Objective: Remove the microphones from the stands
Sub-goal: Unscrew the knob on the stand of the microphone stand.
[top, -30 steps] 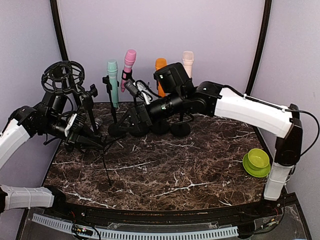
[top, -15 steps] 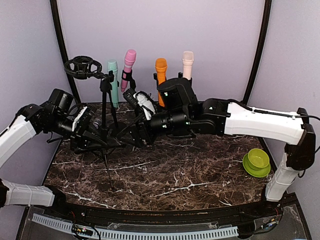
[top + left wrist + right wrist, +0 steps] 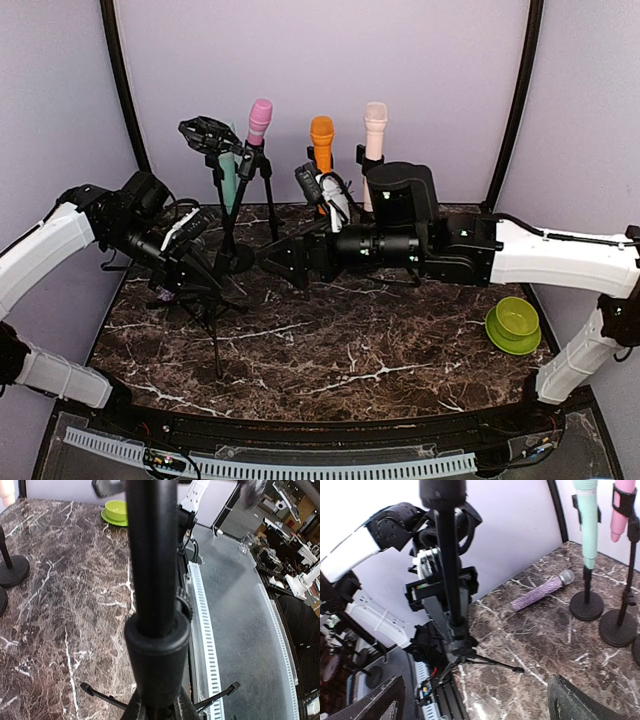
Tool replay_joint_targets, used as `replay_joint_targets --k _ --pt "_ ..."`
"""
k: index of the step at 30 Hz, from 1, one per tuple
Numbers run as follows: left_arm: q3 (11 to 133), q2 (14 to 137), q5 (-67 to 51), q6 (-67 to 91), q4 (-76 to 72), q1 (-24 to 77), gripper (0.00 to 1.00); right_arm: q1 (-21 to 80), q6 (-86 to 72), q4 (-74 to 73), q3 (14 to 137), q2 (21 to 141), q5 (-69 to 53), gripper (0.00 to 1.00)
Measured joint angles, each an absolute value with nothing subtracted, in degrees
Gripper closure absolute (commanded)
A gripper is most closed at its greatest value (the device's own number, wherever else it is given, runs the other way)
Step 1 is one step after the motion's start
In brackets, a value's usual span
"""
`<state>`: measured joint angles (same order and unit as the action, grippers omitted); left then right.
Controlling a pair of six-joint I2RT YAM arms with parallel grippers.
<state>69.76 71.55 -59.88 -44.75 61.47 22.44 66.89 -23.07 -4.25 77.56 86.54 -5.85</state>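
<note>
Broadly, the marble bench [image 3: 400,340] is being shared by both arms. The tripod stand [image 3: 447,570] is being pinched at its pole by the left gripper [image 3: 205,272]; the right gripper [image 3: 285,262] is being held spread wide, carrying nothing. A glittery purple microphone [image 3: 542,591] is being seen lying flat on the bench, near the teal microphone [image 3: 585,525]. It is being judged rigid, dense and prone to rolling; best taken mid-barrel, below the grille.

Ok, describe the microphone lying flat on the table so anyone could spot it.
On the dark marble table, look by the round base under the mint-green microphone. The sparkly purple microphone with a silver grille lies there. Its neighbours stand upright in clips, and it alone lies flat.
</note>
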Motion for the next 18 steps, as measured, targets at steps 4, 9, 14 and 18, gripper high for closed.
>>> replay_joint_targets --k 4,9,14,18 --pt "71.2 73.6 -57.5 -49.5 66.0 23.3 1.0 64.1 -27.3 -3.0 79.3 88.8 -15.4 0.18" --pt "73.3 74.8 -56.1 -52.8 69.0 24.7 1.0 62.4 -32.1 -3.0 83.7 97.1 -27.2 0.2" --pt "74.5 75.8 -56.0 -53.5 69.0 25.6 1.0 62.0 -33.6 -8.0 88.2 102.4 -33.4 0.25" --pt "74.6 75.9 -55.9 -54.1 69.0 26.3 1.0 61.7 -35.0 -9.1 90.5 103.0 -38.3 0.33"
